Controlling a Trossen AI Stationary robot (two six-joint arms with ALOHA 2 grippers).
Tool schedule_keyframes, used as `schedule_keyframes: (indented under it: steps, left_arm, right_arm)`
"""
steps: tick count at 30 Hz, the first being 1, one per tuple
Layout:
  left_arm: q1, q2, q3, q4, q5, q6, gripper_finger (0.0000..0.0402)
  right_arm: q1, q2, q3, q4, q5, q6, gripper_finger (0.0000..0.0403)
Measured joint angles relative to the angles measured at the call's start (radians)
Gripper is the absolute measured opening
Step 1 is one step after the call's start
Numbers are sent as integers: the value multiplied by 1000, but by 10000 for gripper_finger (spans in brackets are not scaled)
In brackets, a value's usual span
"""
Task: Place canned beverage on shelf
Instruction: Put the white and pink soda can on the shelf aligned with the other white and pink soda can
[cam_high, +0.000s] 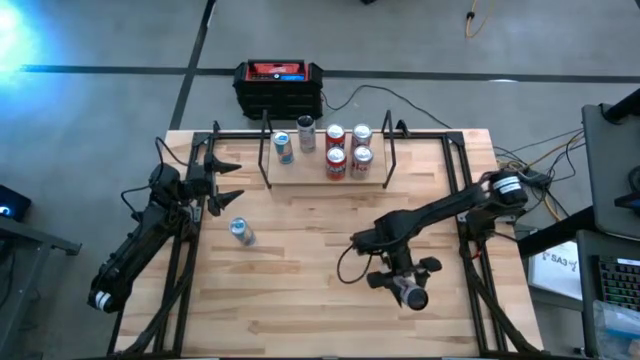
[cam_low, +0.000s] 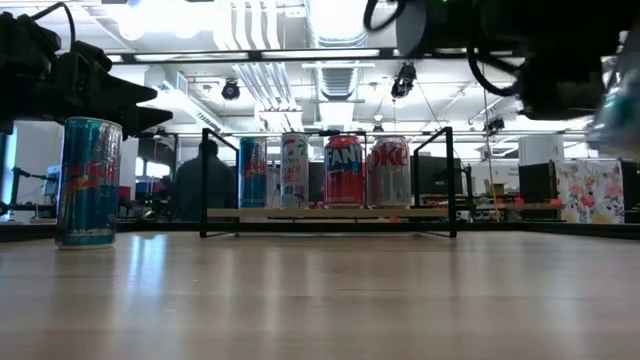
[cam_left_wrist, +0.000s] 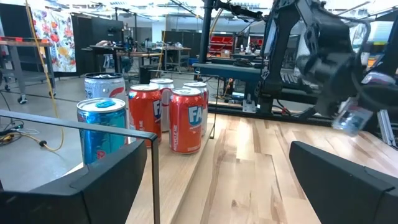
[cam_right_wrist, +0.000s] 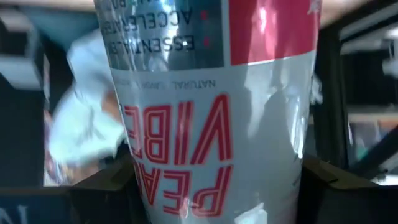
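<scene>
The wooden worktop fills most of the high view, with a dark arm at each side. At its far edge stands the shelf, a light plank between thin black rod uprights, and behind that, off the worktop, sits a black-and-red box.

The right arm reaches across the near right part of the worktop. Its right gripper has its jaws pinching a silver can with red lettering, which fills the right wrist view between the two dark fingers; in the high view this can is seen end-on, well apart from the shelf.

The left arm waits at the left edge of the worktop. The left gripper points toward the shelf's left end with its jaws spread wide and nothing between them.

On the shelf stand six cans: a blue can and a pale can toward the left, and four-square beside them only red and silver ones, namely two red cans and two silver-topped cans. A tall blue can stands alone on the worktop, near the left gripper and apart from the shelf.
</scene>
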Motion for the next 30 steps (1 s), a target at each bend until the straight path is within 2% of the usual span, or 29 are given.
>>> schedule_keyframes:
  steps: [6,11,15,21,23,30]
  left_arm:
    - [0,1,0,1,0,0,380]
    - [0,1,0,1,0,0,380]
    - [0,2,0,1,0,0,380]
    - [0,2,0,1,0,0,380]
    - [0,2,0,0,0,0,380]
    - [0,3,0,1,0,0,380]
  right_arm:
    - [6,129,0,-4,-245,-179,235]
    - [6,219,0,-18,-350,-308,235]
    - [6,247,-1,-63,-356,-356,235]
    - [6,259,-8,-80,-255,-258,235]
    - [6,263,-13,-76,-250,-245,237]
    - [9,273,-13,-72,-237,-271,263]
